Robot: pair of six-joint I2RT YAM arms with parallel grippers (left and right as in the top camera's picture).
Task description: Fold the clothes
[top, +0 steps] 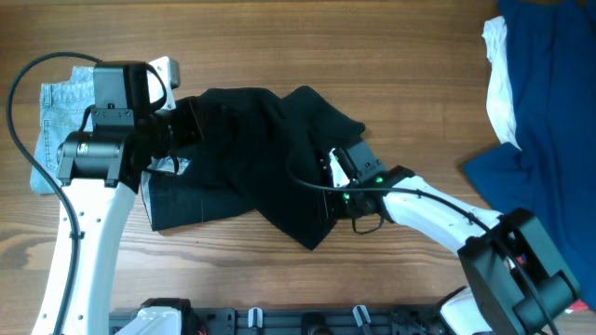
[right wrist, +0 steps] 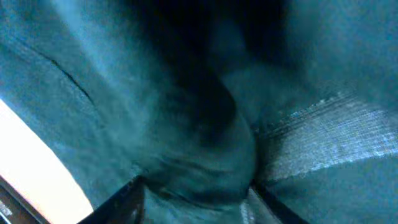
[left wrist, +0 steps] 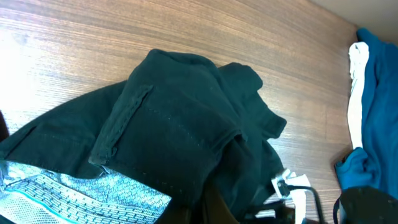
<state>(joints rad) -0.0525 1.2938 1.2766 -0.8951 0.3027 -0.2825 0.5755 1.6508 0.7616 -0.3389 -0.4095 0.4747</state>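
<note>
The black shorts [top: 251, 140] lie crumpled across the middle of the table, with pale pocket lining [left wrist: 81, 193] showing at their left end. My left gripper [top: 194, 126] is at that left end and looks shut on a bunch of the black fabric, which lies across the middle of the left wrist view [left wrist: 180, 124]; only a dark finger [left wrist: 214, 208] shows there. My right gripper [top: 333, 172] is on the shorts' right side. In the right wrist view its fingers [right wrist: 196, 199] are closing on a thick fold of the black shorts [right wrist: 124, 93], with more lining [right wrist: 336, 137] beside it.
Light-blue denim shorts [top: 65, 102] lie at the far left, under my left arm. A dark blue garment [top: 549, 93] and a white one [top: 498, 84] lie at the top right, also seen in the left wrist view [left wrist: 379, 124]. Bare wood lies between.
</note>
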